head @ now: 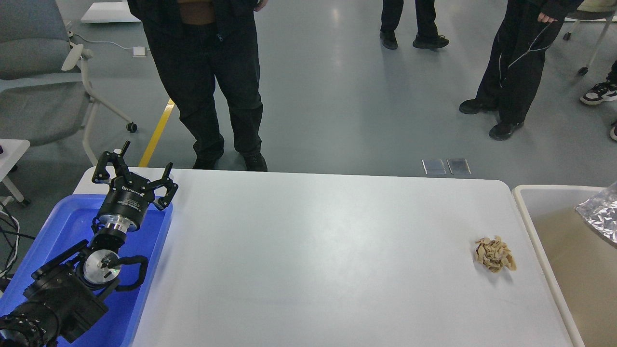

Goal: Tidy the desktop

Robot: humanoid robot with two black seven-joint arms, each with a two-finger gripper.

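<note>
Desktop (313, 250) fills the frame's centre and appears nearly tidied: only a tan scrap pile (495, 254) remains, at right near the bin (523, 205). Tray (62, 217), lower left, shows no contents where visible. Crumpled foil (600, 217) is held over the bin. Left gripper (136, 174) hangs over the tray, fingers spread, holding nothing. Right gripper is out of sight.
</note>
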